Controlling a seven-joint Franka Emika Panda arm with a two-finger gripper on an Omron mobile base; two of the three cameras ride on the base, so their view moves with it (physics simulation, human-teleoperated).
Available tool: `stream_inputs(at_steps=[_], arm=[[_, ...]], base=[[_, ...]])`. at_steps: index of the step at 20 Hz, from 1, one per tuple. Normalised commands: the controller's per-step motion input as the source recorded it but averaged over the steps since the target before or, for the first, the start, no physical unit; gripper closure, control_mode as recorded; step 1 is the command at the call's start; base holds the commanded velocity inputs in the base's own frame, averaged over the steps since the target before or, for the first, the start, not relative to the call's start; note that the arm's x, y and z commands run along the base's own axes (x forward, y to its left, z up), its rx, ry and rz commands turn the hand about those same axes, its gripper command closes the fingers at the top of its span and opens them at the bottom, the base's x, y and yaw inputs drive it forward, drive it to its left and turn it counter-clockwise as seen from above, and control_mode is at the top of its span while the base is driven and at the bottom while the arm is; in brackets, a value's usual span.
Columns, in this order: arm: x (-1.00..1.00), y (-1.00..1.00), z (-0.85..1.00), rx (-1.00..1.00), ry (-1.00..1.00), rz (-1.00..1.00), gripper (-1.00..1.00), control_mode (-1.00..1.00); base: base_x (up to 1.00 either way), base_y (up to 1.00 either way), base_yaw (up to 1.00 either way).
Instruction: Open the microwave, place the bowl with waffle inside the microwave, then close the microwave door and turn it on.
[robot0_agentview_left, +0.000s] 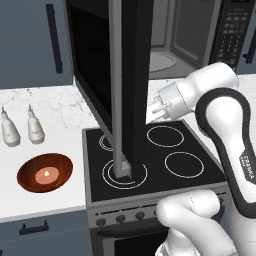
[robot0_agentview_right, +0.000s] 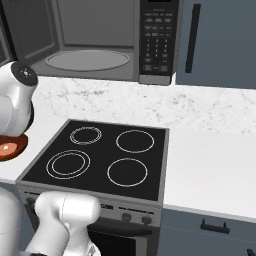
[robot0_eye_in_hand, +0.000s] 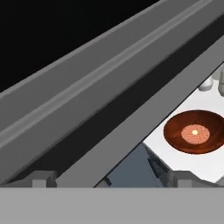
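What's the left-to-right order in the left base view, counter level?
Two white bottles → bowl with waffle → open microwave door → stovetop → robot arm.

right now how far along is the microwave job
Done: the microwave door is swung wide open, with the microwave cavity bare. In hand: nothing; the gripper is open, close to the door's inner face. Left: the bowl with the waffle sits on the counter left of the stovetop; it must go in, then door shut, then power on.
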Motion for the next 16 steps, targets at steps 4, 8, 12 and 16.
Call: stream_inputs(at_steps=[4, 8, 12, 16], arm=[[0.58, 0.11, -0.27, 0.0, 0.04, -0.17, -1.0, -1.0], [0.67, 0.0, -0.6, 0.02, 0.15, -0.05, -1.0, -1.0], [0.95, 0.01, -0.84, 0.02, 0.17, 0.0, -1.0, -1.0], [1.0, 0.0, -0.95, 0.05, 0.33, 0.02, -1.0, -1.0]], base=[[0.0, 0.0, 0.0], [0.0, 0.0, 0.0], [0.0, 0.0, 0.0], [0.0, 0.0, 0.0]])
